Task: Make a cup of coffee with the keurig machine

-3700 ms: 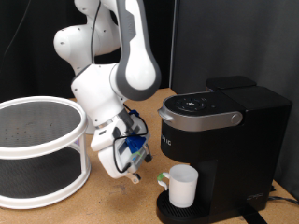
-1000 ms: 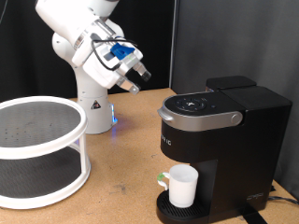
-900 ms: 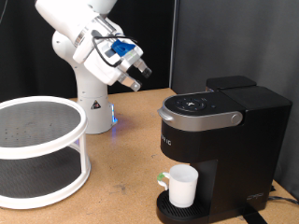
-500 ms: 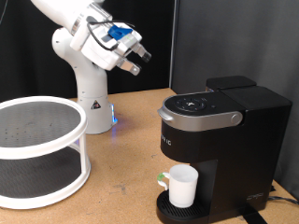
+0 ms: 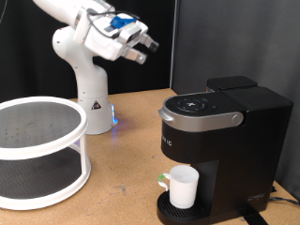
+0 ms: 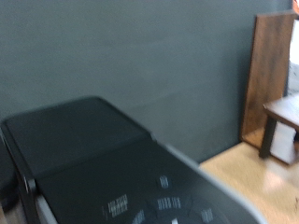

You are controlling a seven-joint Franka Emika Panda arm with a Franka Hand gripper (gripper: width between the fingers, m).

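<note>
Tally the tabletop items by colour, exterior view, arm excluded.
Black: 1, the keurig machine
White: 2, the cup on the machine's drip tray and the two-tier round rack on the exterior view's left
Total: 3
The gripper is high above the table, holding nothing.

Black backdrop (image 5: 202, 37), wooden tabletop (image 5: 122, 169)

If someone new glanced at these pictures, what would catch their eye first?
Probably the black keurig machine filling the exterior view's right, with the white cup standing on its drip tray. Next, the gripper raised high at the exterior view's top, well above the machine, holding nothing visible.
</note>
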